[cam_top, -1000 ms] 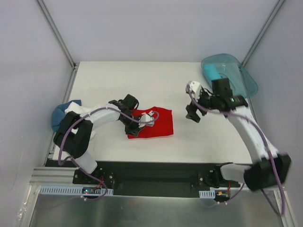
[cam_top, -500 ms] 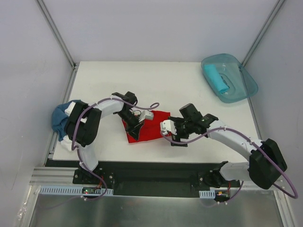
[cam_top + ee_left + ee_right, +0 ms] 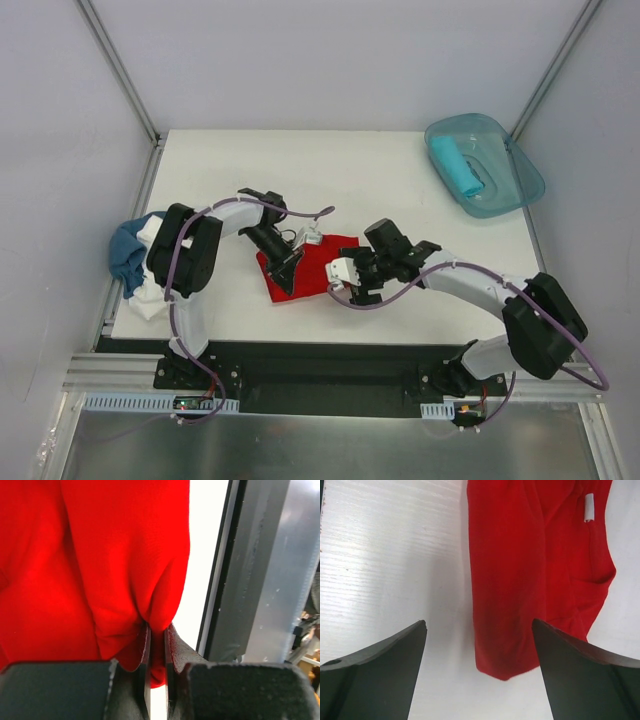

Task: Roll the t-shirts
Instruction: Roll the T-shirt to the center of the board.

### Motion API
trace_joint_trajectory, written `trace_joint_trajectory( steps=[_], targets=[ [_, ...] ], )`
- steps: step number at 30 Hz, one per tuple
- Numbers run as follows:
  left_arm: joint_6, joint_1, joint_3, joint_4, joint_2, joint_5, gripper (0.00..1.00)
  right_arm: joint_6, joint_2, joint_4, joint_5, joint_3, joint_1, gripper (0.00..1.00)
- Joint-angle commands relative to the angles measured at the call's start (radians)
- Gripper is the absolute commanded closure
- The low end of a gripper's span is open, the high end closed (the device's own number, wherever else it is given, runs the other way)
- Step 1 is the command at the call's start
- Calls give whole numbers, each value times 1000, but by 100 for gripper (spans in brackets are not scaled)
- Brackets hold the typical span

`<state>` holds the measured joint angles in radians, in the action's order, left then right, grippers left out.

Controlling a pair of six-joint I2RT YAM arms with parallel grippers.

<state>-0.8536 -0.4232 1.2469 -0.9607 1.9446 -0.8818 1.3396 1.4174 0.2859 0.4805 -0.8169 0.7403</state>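
The bright red t-shirt lies folded near the middle of the table. My left gripper is at its near left corner, shut on a pinch of the red cloth, which bunches between the jaws. My right gripper is open at the shirt's right edge, and its jaws straddle a corner of the red shirt just above the table. A rolled turquoise t-shirt lies in the tub. A blue t-shirt and a white one are heaped at the table's left edge.
The translucent teal tub stands at the back right corner. The black front rail runs along the near edge and shows close by in the left wrist view. Metal frame posts rise at both back corners.
My right arm has swung from beside the tub down to the red shirt's right edge. My left gripper has shifted slightly, and the shirt now lies slightly shifted and turned.
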Motion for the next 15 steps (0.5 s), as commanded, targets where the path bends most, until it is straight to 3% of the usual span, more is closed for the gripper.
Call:
trace_joint_trajectory(
  steps=[1,11,12,13,15],
  targets=[
    [-50,23,46,-95,33,-85,100,52,47,-65,32,21,21,15],
    [-127,43,62,-153,54,-105,100,12,141,-281,-101,56,42,31],
    [-133,44,62,-156,57,-108,100,15,156,-307,-114,59,45,34],
    [-142,46,62,-165,59,-106,100,23,167,-310,-128,58,47,45],
    [-151,55,60,-171,53,-91,100,59,172,-291,-128,47,51,57]
  ],
)
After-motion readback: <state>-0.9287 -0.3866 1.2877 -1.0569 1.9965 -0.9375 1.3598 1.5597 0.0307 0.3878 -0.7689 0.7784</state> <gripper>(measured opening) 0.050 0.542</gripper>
